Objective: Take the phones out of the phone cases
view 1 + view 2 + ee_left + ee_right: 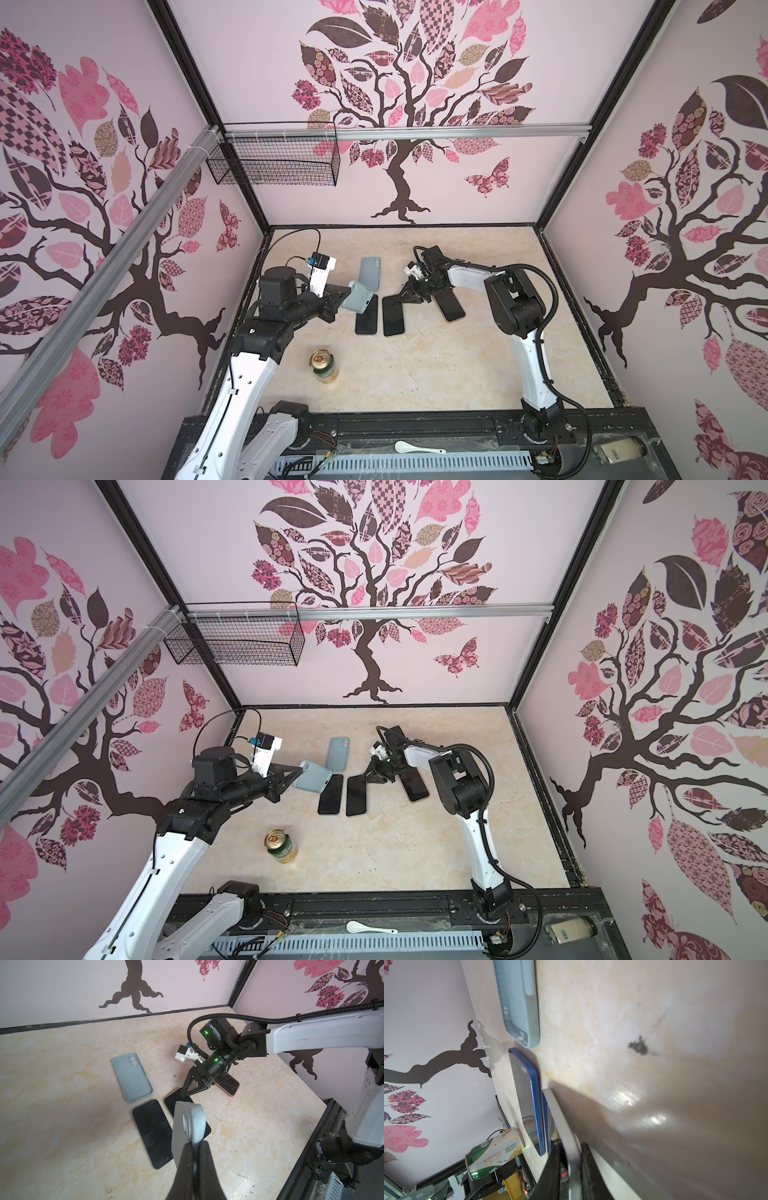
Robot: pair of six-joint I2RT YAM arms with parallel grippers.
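My left gripper (347, 291) (196, 1143) is shut on the wall of a pale blue-grey phone case (357, 303) (187, 1124). It holds the case tilted above the table, and no phone shows in it. Just to the right lies a black phone (393, 318) (172, 1100) with a pale rim (558, 1113). My right gripper (390, 297) (571, 1144) is closing on that phone's far end, one finger at each face. Whether that end is off the table I cannot tell.
A second black phone (366, 318) lies left of the first one, partly under the case. Another empty case (370, 272) lies behind them. A pink-edged phone (452, 306) sits under my right wrist. A green can (324, 365) stands near the front, and a white spoon (415, 448) lies on the front rail.
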